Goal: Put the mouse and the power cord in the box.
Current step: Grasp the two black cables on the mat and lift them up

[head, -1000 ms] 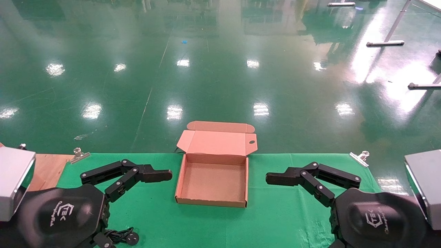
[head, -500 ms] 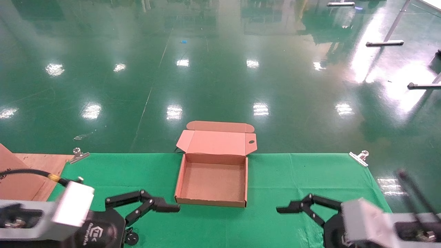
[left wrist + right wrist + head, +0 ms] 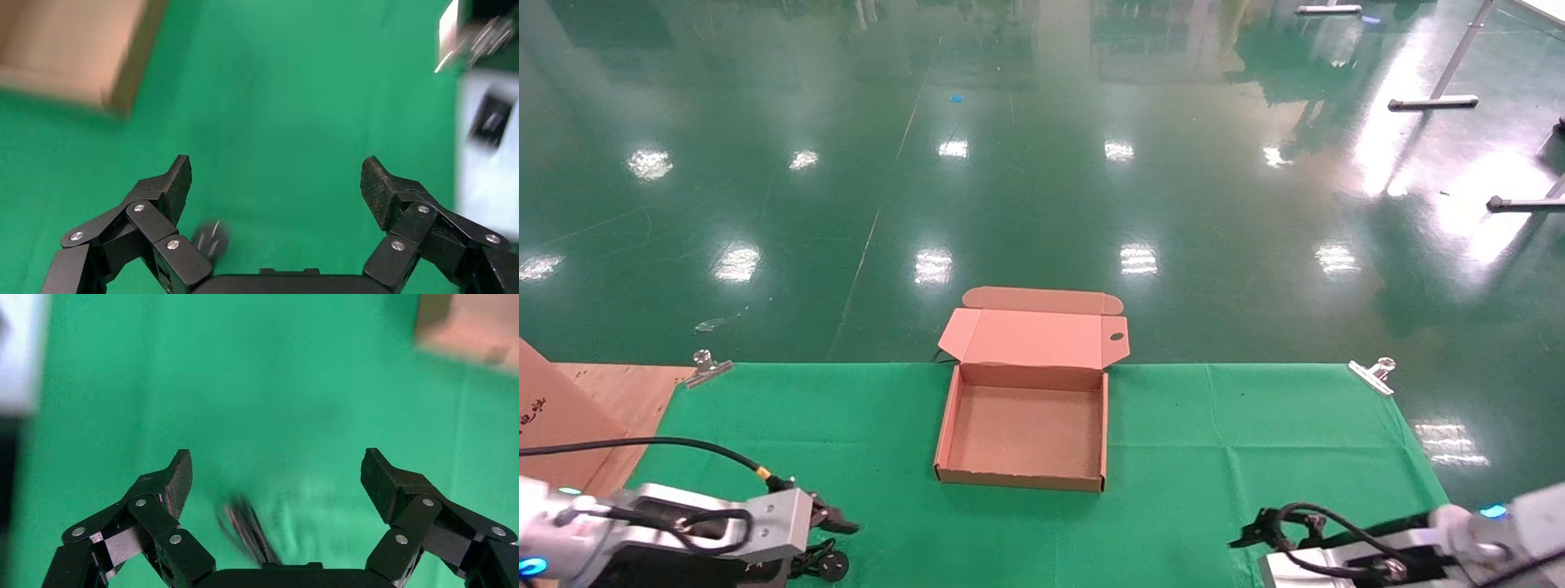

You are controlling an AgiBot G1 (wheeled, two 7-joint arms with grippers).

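The brown cardboard box (image 3: 1026, 425) lies open and empty in the middle of the green cloth, its lid folded back; a corner of the box (image 3: 79, 55) shows in the left wrist view. The power cord's round black plug (image 3: 830, 563) lies at the near left edge. My left gripper (image 3: 275, 177) hangs open well above the cloth, with the blurred plug (image 3: 210, 239) by the base of one finger. My right gripper (image 3: 275, 471) is open at the near right, over a blurred dark streak (image 3: 245, 530) that I cannot identify. The mouse is not clearly in view.
Metal clips (image 3: 705, 365) (image 3: 1375, 371) pin the cloth at the table's far corners. A wooden board (image 3: 568, 408) lies off the cloth's left side. Beyond the far edge is shiny green floor. A white surface at the table's near edge (image 3: 489, 153) shows in the left wrist view.
Both arms have swung from beside the box back to the table's near edge and turned downward. Both grippers stay open. The box has not moved.
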